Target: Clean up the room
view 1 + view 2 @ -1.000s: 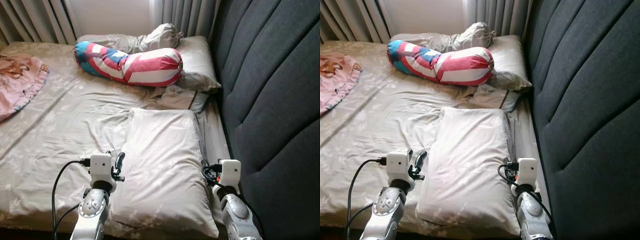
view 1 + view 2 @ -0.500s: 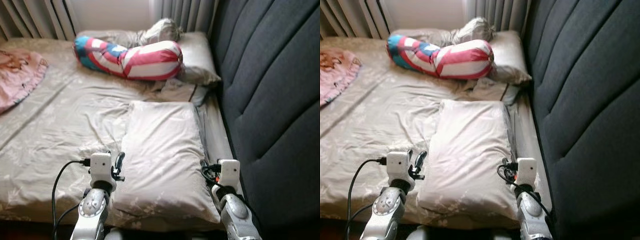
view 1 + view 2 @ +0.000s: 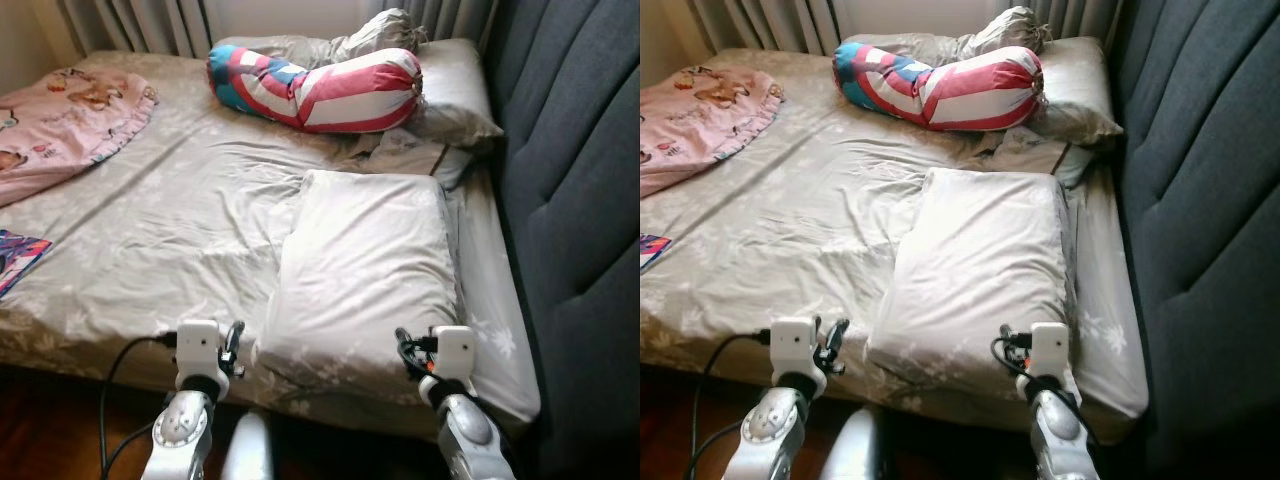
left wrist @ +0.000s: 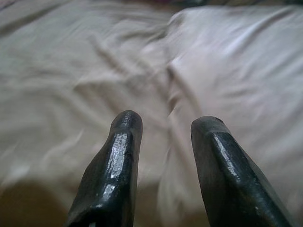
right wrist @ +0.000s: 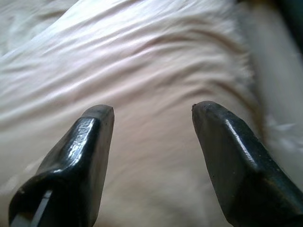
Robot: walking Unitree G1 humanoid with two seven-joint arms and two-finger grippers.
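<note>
the left gripper is spread apart with nothing between its fingers, hovering near the bed's front edge and aimed at the wrinkled sheet just beside the beige pillow; the right gripper is likewise parted and empty, poised above the near end of that pillow, apart from it; the pillow lies flat on the bed close to the dark padded headboard; a striped bolster rests across the far end, against another pillow; a pink blanket lies on the bed's far left.
</note>
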